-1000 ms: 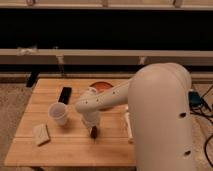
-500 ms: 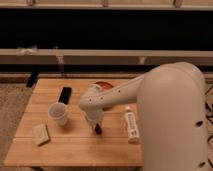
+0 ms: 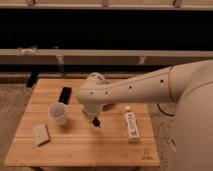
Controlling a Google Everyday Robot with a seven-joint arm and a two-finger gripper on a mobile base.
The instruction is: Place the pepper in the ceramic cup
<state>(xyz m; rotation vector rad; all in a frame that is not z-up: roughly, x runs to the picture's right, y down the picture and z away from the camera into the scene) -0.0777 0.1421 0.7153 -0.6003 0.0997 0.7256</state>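
Note:
My gripper (image 3: 95, 120) hangs from the white arm that reaches in from the right. It points down well above the wooden table (image 3: 80, 150), near the middle. A small dark reddish pod, the pepper (image 3: 97, 122), sticks out between its tips, so the gripper is shut on it. The ceramic cup (image 3: 58, 113) is a small white tapered cup that stands upright on the table. It is to the left of the gripper, about a cup's width away, and looks empty.
A black phone-like slab (image 3: 64, 94) lies behind the cup. A white bottle (image 3: 131, 125) lies on its side to the right of the gripper. A beige block (image 3: 41, 134) lies at the front left. The arm hides the table's back middle.
The gripper has risen well off the table with the dark pod in it. The arm's elbow has swung away to the right. The cup, bottle and phone have not moved.

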